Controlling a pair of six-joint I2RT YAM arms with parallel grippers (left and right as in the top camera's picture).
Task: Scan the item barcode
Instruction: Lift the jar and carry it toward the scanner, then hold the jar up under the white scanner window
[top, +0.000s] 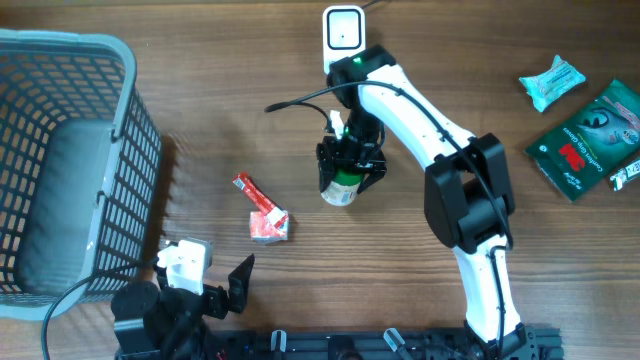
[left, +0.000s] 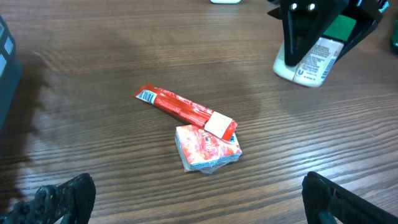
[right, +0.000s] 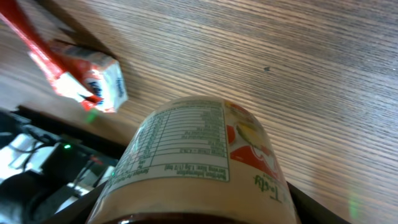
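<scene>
Bottle (right: 193, 155) (green-topped) within right pincer's (top: 350, 168) grip

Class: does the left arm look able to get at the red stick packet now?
Probably yes: the left end effector is open, facing the red stick packet; only the small pack touching its end crowds it.

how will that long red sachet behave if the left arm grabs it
The long red sachet looks thin and flat, so probably light and floppy. Its glossy film may slip. One end touches the small wrapped packet, which a pull might nudge.
</scene>
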